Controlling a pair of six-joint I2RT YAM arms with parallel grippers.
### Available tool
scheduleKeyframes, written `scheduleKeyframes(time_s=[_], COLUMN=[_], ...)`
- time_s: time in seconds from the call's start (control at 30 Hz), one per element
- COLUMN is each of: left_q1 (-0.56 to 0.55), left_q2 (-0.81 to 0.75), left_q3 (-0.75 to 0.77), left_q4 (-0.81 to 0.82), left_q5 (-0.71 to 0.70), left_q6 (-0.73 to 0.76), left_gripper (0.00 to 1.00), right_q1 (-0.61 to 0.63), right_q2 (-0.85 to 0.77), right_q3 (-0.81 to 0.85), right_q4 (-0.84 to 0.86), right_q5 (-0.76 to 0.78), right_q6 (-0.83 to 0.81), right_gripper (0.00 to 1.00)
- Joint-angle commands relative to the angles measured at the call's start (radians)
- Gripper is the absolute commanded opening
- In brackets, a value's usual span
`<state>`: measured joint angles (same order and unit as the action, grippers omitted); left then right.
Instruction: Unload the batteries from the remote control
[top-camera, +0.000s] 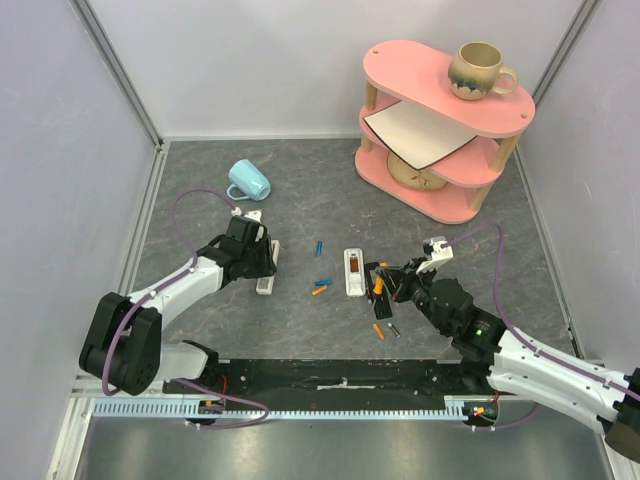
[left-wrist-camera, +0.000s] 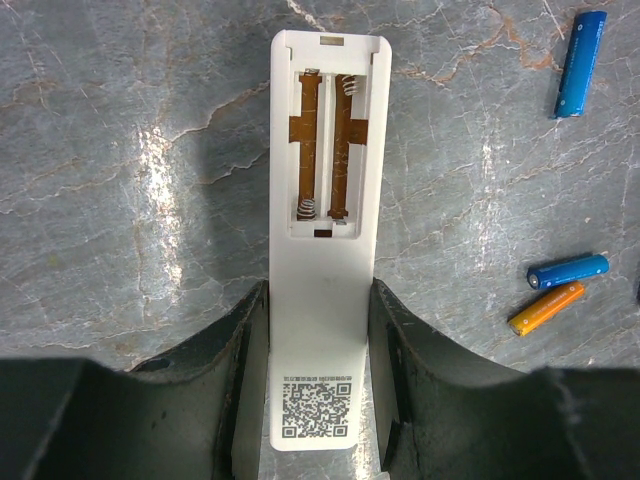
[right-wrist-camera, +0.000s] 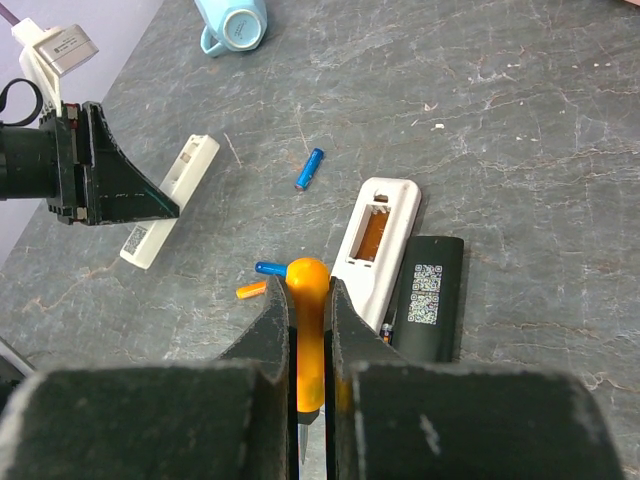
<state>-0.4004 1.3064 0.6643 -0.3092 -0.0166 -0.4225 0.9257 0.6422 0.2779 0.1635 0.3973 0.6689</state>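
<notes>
Surroundings:
- Grey marbled table (top-camera: 330, 205).
- Far right: pink tiered shelf (top-camera: 400, 60). A beige mug (top-camera: 478, 70) stands on its top tier and a white board (top-camera: 418, 133) lies tilted on the tier below.
- Far left: light-blue mug (top-camera: 248, 180), lying on its side.
- Centre: middle white remote (right-wrist-camera: 375, 235), back up, battery compartment open. A black remote (right-wrist-camera: 428, 297) lies just beside it, label up.

Batteries, all loose on the table:
- A lone blue battery (top-camera: 319, 246) lies between the two white remotes.
- Nearer the arms, a blue battery (left-wrist-camera: 568, 271) and an orange battery (left-wrist-camera: 546, 308) lie as a pair.
- A second orange battery (top-camera: 378, 331) and a dark grey battery (top-camera: 393, 328) lie close together beside the right arm.

Arms:
- The left arm (top-camera: 170, 290) reaches forward and to the right, wrist low over the table.
- The right arm (top-camera: 520, 365) stretches left toward the centre remotes.

Claws:
- The left gripper (left-wrist-camera: 320, 300) is half closed. Its fingers (left-wrist-camera: 245, 370) press both long sides of the left white remote (left-wrist-camera: 322, 270), which lies back up with its cover off, its compartment showing only springs and contacts.
- The right gripper (right-wrist-camera: 309, 285) is clamped tight on the handle of an orange screwdriver (right-wrist-camera: 307, 340).
</notes>
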Motion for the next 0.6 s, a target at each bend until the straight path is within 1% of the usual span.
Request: scheduleKeyframes(time_s=[0.0,0.07,0.2,0.33,0.37,0.43,0.47,0.57], left_q1=[0.005,0.005,0.005,0.005,0.006,0.005,0.005,0.005], left_q2=[-0.013,-0.015,-0.004,0.007,0.007,0.01,0.011,0.014], left_q3=[0.0,-0.003,-0.006,-0.006,-0.009,-0.009,-0.011,-0.012], left_q4=[0.035,0.035,0.039,0.045,0.047,0.051,0.053,0.053], left_q5=[0.012,0.01,0.01,0.01,0.01,0.01,0.01,0.01], left_q6=[-0.033,-0.035,-0.032,-0.03,-0.03,-0.029,-0.029,-0.027], left_gripper=[0.27,0.31,0.36,0.43,0.47,0.51,0.55,0.63], right_q1=[0.002,0.004,0.002,0.002,0.002,0.002,0.002,0.002], right_q2=[0.004,0.004,0.004,0.004,0.004,0.005,0.005,0.004], right_q3=[0.032,0.03,0.03,0.032,0.032,0.03,0.032,0.03], right_q4=[0.036,0.036,0.037,0.037,0.037,0.037,0.037,0.037], right_q5=[0.002,0.003,0.002,0.002,0.002,0.002,0.002,0.0], right_q6=[0.003,0.006,0.008,0.006,0.005,0.005,0.005,0.006], right_gripper=[0.0,0.0,0.0,0.0,0.0,0.0,0.0,0.0])
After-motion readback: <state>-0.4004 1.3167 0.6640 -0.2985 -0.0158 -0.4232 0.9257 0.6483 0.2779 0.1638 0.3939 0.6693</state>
